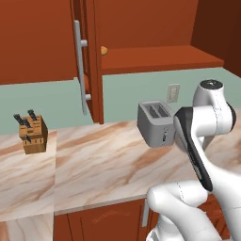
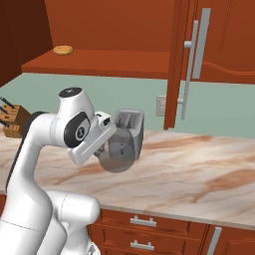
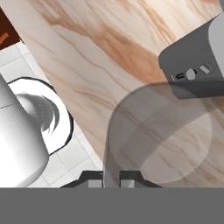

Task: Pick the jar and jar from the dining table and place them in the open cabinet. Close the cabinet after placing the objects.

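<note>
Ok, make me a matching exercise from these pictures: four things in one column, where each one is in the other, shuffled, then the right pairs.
Things:
1. smoky-grey jar
2. toaster
3. knife block
4. small round tan item

Places:
A. on the shelf of the open cabinet
B. on the marble counter, by the wall outlet
C. gripped in the shut hand, above the counter
D. at the counter's far left in the left base view

Pairs: 1-C, 2-B, 3-D, 4-A
</note>
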